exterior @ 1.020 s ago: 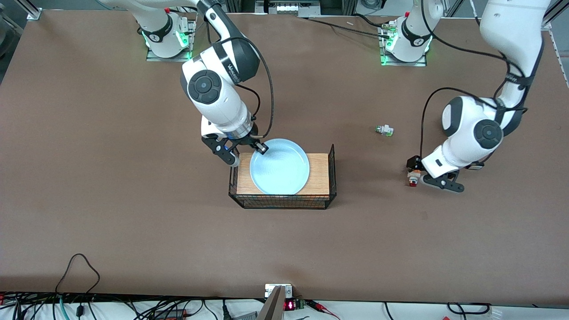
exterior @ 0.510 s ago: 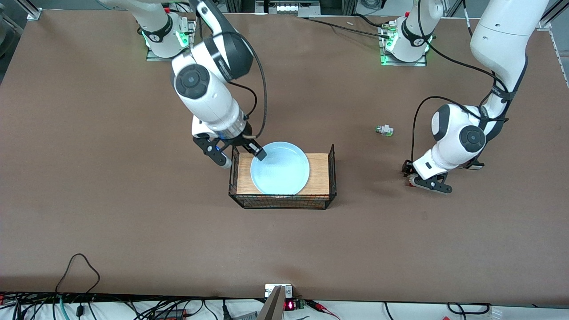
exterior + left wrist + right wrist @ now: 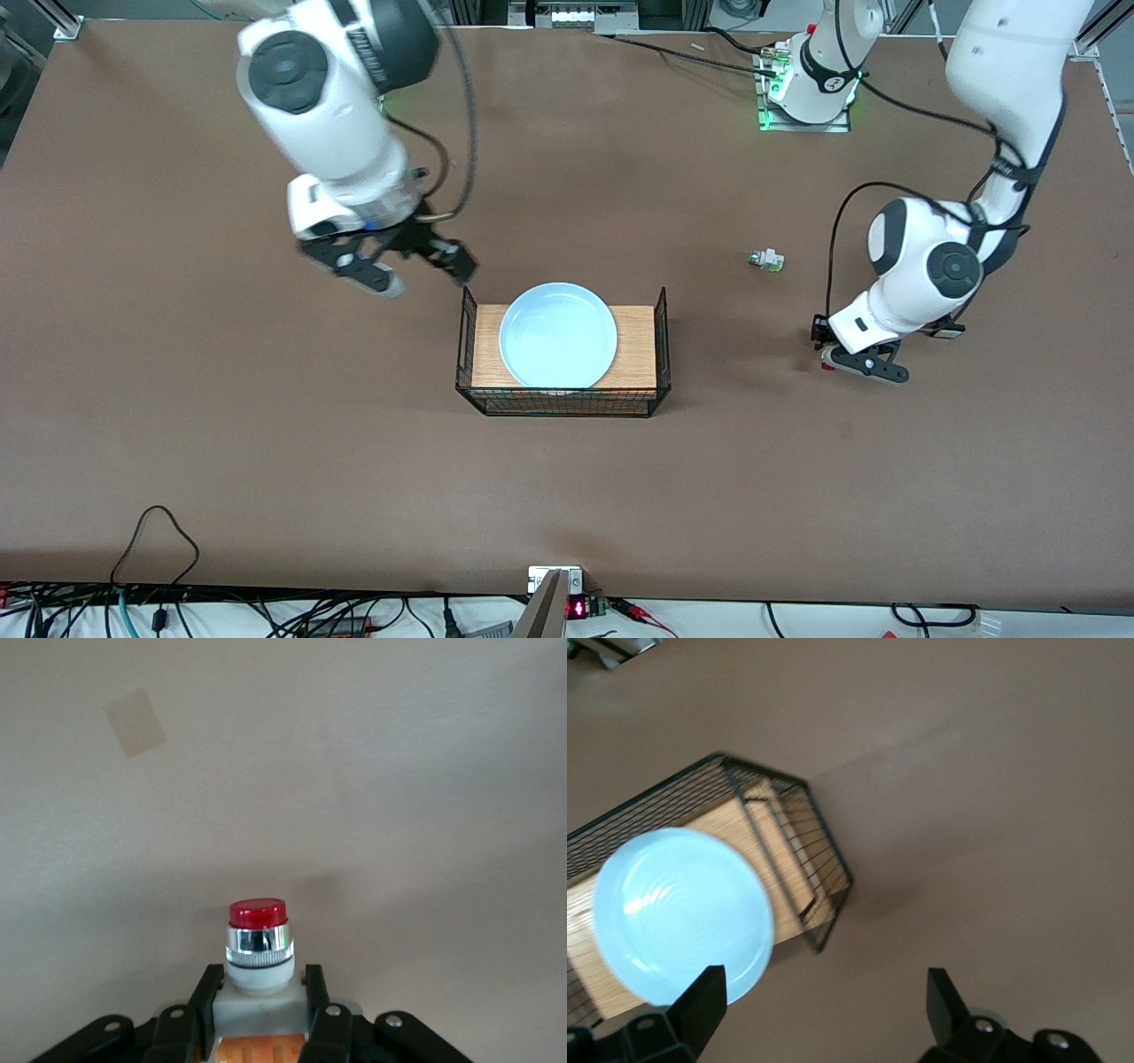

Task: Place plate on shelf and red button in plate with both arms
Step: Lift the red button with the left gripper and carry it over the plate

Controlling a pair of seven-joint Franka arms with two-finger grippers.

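Desk: broad brown surface carrying everything here.
Basket: black wire tray with a wooden floor, mid-desk; the drop-off spot, I judge.
Plate: round, glossy pale-blue plate lying flat on that wooden floor, free of my grip.
Right gripper: my fingers spread wide and empty, up over bare desk beside the basket; its wrist view shows plate and basket below.
Left gripper: fingers clamped on the red button, a white body with chrome collar and red cap, low over the desk toward the left arm's end. Only the wrist view shows the grip clearly.
Green-tipped white part: lying loose on the desk, not mine to move.
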